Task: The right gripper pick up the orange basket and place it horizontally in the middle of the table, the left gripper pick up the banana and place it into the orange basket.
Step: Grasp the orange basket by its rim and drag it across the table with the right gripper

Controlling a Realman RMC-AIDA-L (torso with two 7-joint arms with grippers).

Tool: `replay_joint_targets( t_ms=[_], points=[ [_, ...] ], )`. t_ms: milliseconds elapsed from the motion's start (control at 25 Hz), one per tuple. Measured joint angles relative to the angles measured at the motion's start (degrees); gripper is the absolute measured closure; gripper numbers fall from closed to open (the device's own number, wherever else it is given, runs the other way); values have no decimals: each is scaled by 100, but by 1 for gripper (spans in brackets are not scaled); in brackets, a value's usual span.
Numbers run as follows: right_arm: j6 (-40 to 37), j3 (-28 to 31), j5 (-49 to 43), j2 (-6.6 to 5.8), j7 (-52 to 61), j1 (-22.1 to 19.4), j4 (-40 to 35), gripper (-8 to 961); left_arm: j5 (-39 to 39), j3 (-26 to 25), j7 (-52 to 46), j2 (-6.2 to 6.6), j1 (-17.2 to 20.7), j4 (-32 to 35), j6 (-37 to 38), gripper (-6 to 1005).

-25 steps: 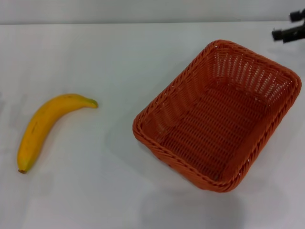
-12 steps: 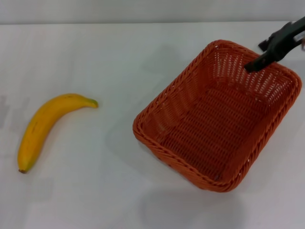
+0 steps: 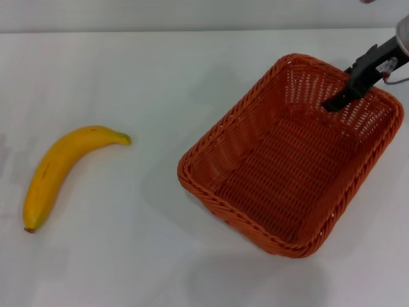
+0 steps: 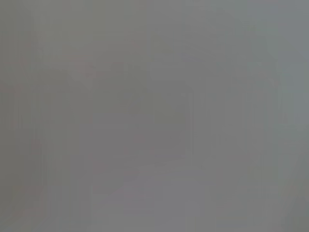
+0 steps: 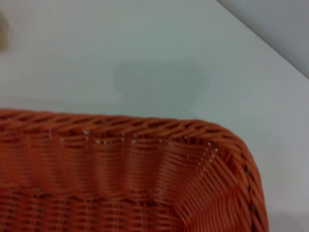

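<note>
The orange basket (image 3: 291, 157) sits on the white desk (image 3: 160, 77), off to the robot's right of the middle and turned at a slant, one corner pointing toward the robot. It is empty, and its base appears to rest flat on the desk. Going by the task, it has not been lifted or set straight across the middle, so the first step is only at the approach.

Well to the left of the basket, with bare desk between them, lies the banana (image 3: 61, 169). Its brown stem end points toward the robot and its greenish tip curves toward the basket. It is untouched, and putting it into the basket is still to come.

At the middle of the basket's far short side, the right gripper (image 3: 350, 93) reaches in from the right, and its black tip hangs just inside the braided rim, over the far wall. Only one dark finger can be made out, so I cannot tell whether the gripper is wide or narrow, and it does not appear to have hold of the rim. The right wrist view looks down on a corner of that rim from close by, which suggests the grasp is near.

The left gripper is not seen in the head view, and its wrist view shows only plain grey.
</note>
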Motion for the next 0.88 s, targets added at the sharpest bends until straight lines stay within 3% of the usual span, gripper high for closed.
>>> replay_joint_targets(
  t_ms=[280,560,680,880],
  points=[
    [262,-568,-15,17,-8,48,151,106,0,0,-6,0,9,-1,4,113],
    [266,-630,-71,14,-63,113,153,151,-1,0,-6,6,-6,-14,6,114],
    [233,-646,-77,-27,-68,132,153,358,-2,0,-6,12,-33,-26,6,114],
    [53,-694,-85,-66,16,192,151,602,-3,0,-4,26,-61,-43,7,114]
  ],
)
